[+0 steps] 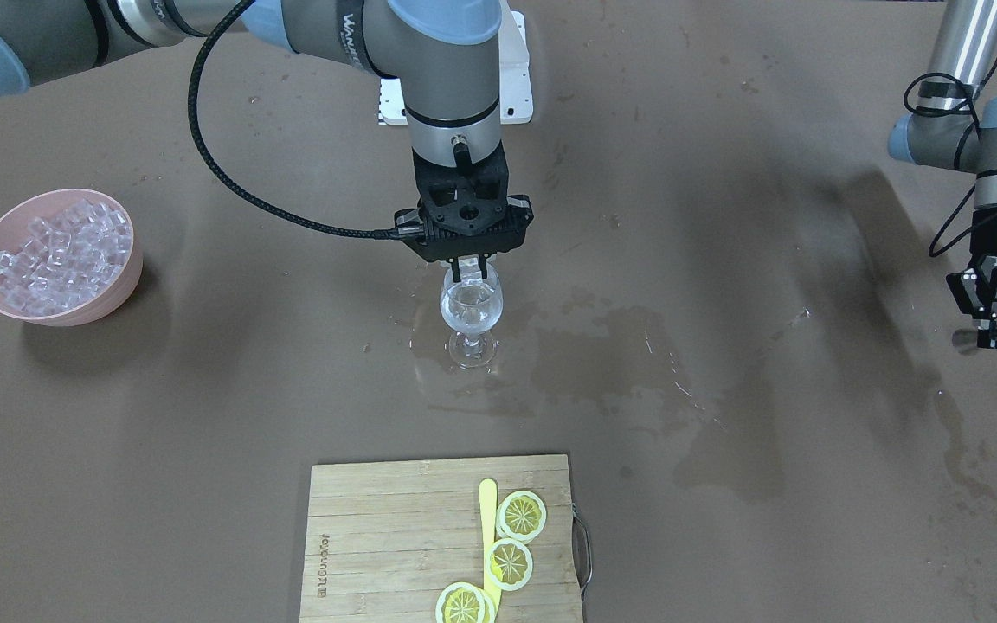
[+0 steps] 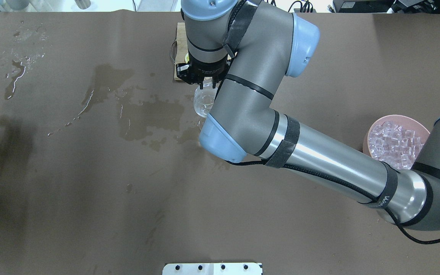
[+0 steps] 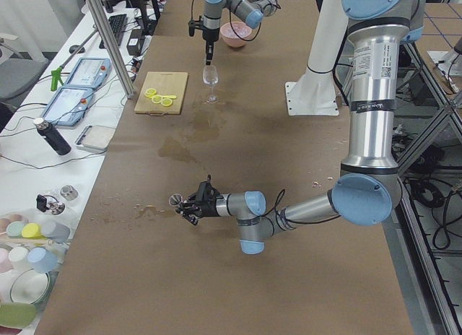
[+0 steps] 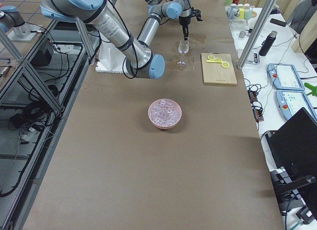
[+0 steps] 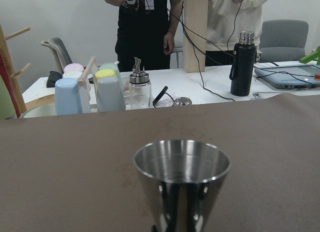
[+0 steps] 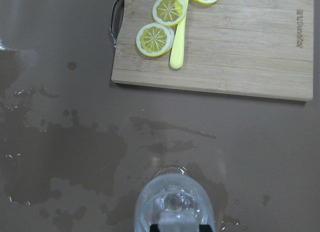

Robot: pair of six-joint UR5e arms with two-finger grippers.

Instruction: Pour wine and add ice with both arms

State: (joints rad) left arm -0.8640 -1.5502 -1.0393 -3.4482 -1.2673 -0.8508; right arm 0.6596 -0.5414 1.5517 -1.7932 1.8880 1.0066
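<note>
My right gripper (image 1: 468, 266) hangs straight down over the wine glass (image 1: 471, 307), its fingertips at the rim, shut on one clear ice cube (image 1: 466, 270). In the right wrist view the glass (image 6: 172, 202) is directly below, with the cube (image 6: 177, 223) at the bottom edge. The glass bowl holds clear contents; I cannot tell liquid from ice. The pink bowl (image 1: 57, 255) heaped with ice cubes stands apart at the table's right end (image 2: 393, 139). My left gripper (image 1: 996, 336) is far off at the other end, shut on a steel measuring cup (image 5: 181, 177).
A wooden cutting board (image 1: 395, 536) with lemon slices (image 1: 522, 515) and a yellow stick lies just beyond the glass. Wet patches (image 1: 602, 346) spread over the brown table around the glass. The white arm mount (image 1: 511, 78) is behind it.
</note>
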